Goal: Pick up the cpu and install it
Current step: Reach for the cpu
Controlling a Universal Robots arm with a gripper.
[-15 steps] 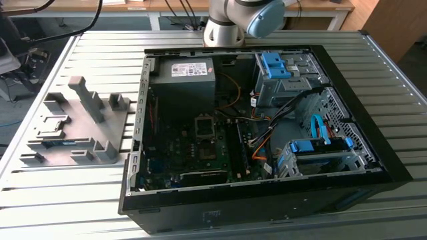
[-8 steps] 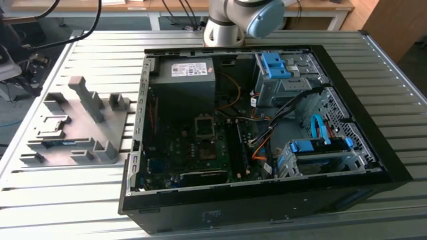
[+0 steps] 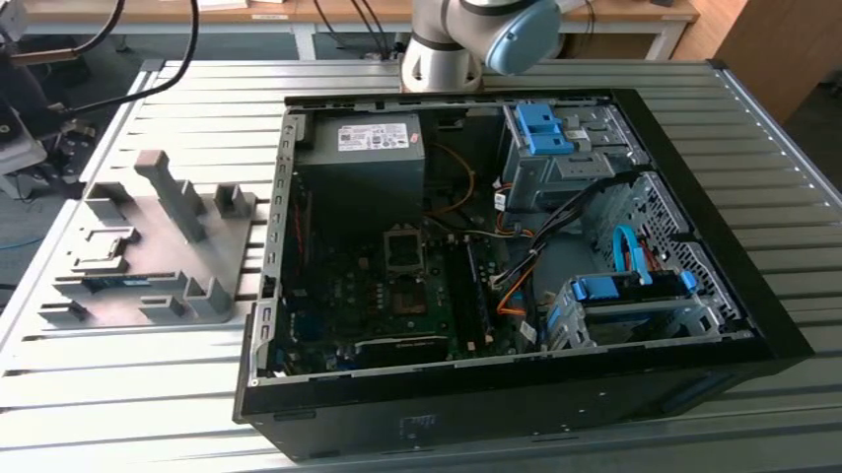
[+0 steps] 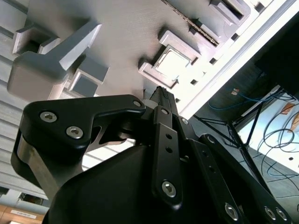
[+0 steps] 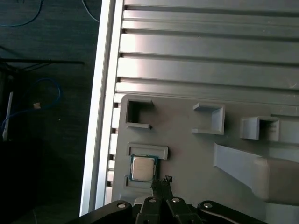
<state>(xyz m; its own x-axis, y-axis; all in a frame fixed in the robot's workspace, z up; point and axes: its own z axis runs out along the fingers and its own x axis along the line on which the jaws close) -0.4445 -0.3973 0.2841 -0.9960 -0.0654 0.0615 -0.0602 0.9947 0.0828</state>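
cpu (image 5: pixel 141 168) sitting in its pocket near edge of grey holder tray (image 5: pixel 187 154); gripper (image 5: pixel 162 183) hanging just beside it, closed up tight, gripping nothing

Soft, even daylight fills the exterior view, though the computer case (image 3: pixel 526 414) is dim inside. In the second wrist view, glare whitens the worktop (image 4: pixel 233 58) edge and perhaps the cpu (image 4: pixel 172 63).
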